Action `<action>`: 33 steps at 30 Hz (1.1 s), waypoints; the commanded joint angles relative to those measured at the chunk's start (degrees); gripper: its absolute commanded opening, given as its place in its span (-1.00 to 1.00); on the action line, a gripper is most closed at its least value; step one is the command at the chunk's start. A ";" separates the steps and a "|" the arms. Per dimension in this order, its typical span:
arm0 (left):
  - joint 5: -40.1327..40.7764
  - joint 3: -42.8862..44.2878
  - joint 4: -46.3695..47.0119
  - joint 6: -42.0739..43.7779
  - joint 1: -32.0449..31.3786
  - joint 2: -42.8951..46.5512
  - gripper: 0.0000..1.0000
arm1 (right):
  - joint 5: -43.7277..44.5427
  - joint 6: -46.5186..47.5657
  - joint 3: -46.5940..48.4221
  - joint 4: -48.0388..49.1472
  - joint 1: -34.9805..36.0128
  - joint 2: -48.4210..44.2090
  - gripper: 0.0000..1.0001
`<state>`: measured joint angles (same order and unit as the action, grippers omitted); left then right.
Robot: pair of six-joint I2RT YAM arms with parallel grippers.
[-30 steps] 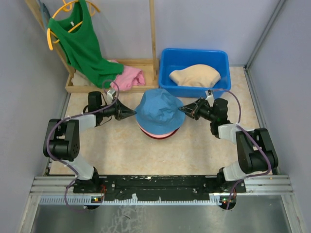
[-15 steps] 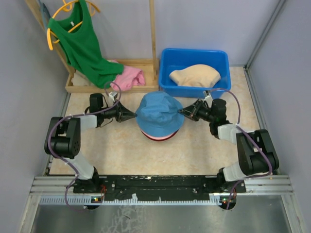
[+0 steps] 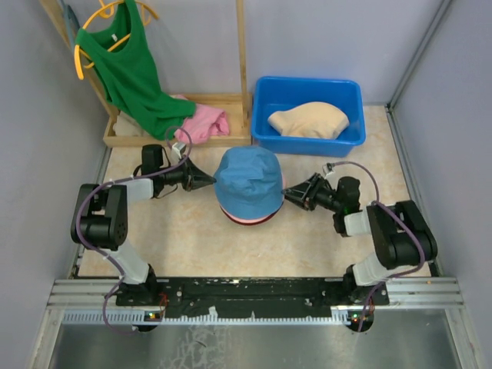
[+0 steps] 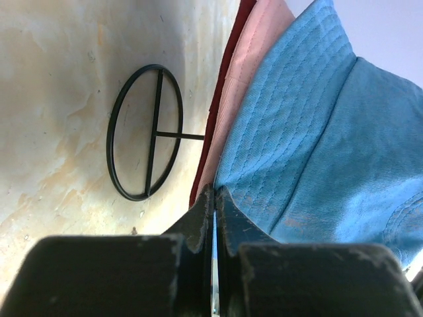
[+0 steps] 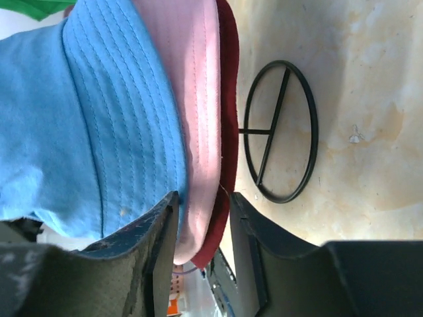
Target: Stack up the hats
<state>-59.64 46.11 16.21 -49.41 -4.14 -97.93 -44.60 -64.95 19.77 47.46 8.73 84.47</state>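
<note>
**Three hats in the pile, one outstanding: letting go of the blue hat**

Item 1. Blue hat [image 3: 247, 178]: on top of the pile at mid-table, crown up. Its brim covers most of the two below.

Item 2. Pink hat [image 5: 192, 99] and dark red hat [image 5: 228, 99]: nested under the blue one, red lowest, held off the table [image 3: 184, 238] on a black stand. Only their brim edges show.

Item 3. Beige hat [image 3: 307, 119]: lying in the blue bin [image 3: 265, 92] at the far right, well apart from the pile. Not yet stacked.

Item 4. Left gripper [image 3: 209, 182]: jaws together at the left edge of the blue brim, apparently pinching it.

Item 5. Right gripper [image 3: 288, 194]: jaws apart at the right side of the pile. The pink and red brim edges lie in the gap between its fingers, unclamped, and the blue brim lies against one finger.

Item 6. Black ring: the base of the stand, on the table beneath the pile.

Handling note. The step appears to be the release of the blue hat.
- The left jaws should part fully before that arm moves, or the soft brim will drag and skew the pile.
- The right arm should back straight out, level with the table, so neither finger hooks the pink or red edge.
- Both should withdraw outward rather than lift.
- The beige hat is left for afterwards.
</note>
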 commanded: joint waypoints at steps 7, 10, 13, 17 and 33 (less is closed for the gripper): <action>-0.13 0.38 -2.94 2.78 -0.69 1.52 -1.00 | -6.03 -25.30 -4.45 51.38 -0.64 18.02 -0.24; 0.19 0.94 -3.77 3.25 -0.82 1.44 -1.00 | -4.53 -25.47 -5.17 51.25 -1.68 16.48 -0.24; 0.65 1.79 -4.06 3.23 -0.87 1.34 -1.00 | -3.95 -24.17 -7.72 48.09 -4.70 12.53 -0.25; 1.09 2.68 -5.13 3.55 -0.97 1.63 -1.00 | -3.79 -12.68 -7.31 23.73 -6.87 -2.38 -0.23; 1.36 3.65 -5.48 3.51 -1.40 1.39 -1.00 | 8.19 17.80 8.30 -34.07 -6.97 -17.29 -0.09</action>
<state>-58.35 48.12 10.44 -46.63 -5.15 -97.58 -41.78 -56.10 23.07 25.82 2.13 70.22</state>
